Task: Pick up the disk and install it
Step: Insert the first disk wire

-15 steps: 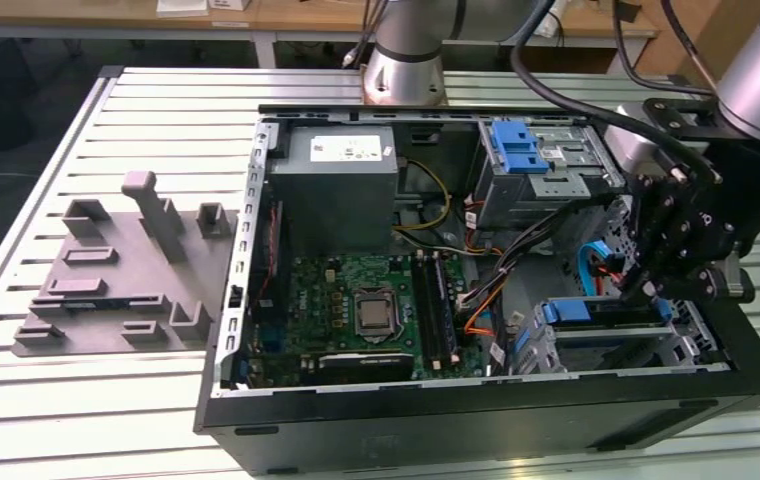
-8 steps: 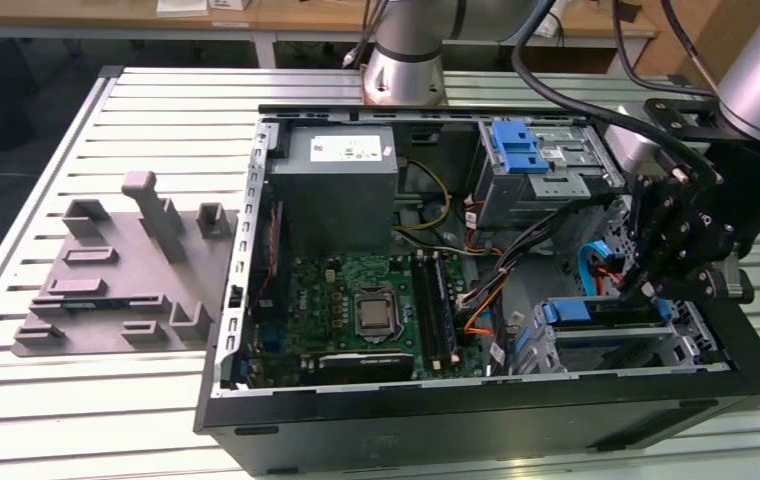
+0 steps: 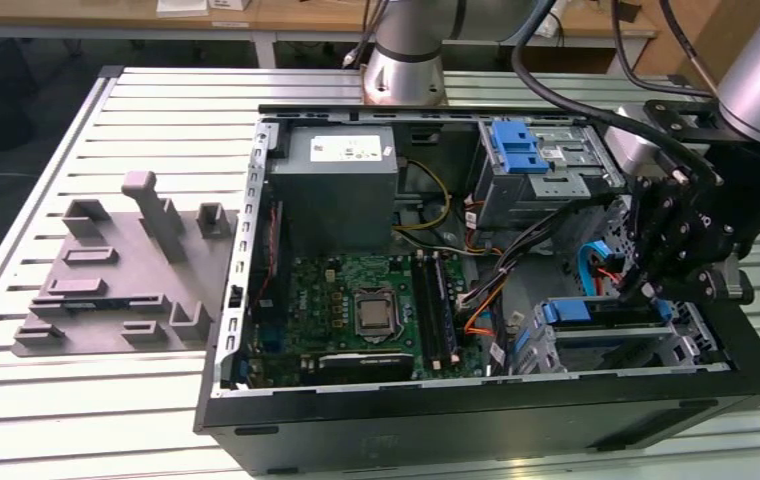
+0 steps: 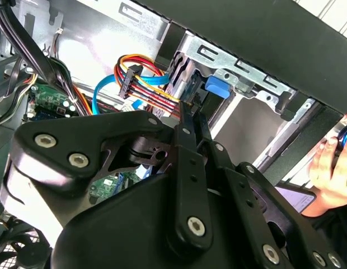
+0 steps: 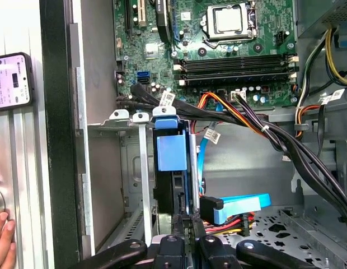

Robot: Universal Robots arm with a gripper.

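The disk (image 3: pixel 603 312), in its blue carrier bracket, sits edge-up in the lower drive cage of the open computer case (image 3: pixel 487 400), at the exterior view's right. In the first wrist view the disk (image 5: pixel 172 151) stands between the cage's metal walls. In the second wrist view the disk (image 4: pixel 182 75) shows a silver edge and a blue tab. My gripper (image 3: pixel 631 295) hangs just over the cage. Its fingers are nearly shut, with something thin between them. In both wrist views the gripper (image 5: pixel 187 219) (image 4: pixel 190 115) has its tips at the disk's near end, by the cable plugs.
A grey moulded holder (image 3: pixel 113 275) lies on the slatted table at the exterior view's left. A blue latch (image 3: pixel 520 148) tops the upper cage. Cable bundles (image 5: pixel 263 131) cross beside the disk. A person's hand (image 4: pixel 330 168) and a phone (image 5: pixel 11 81) are just outside the case wall.
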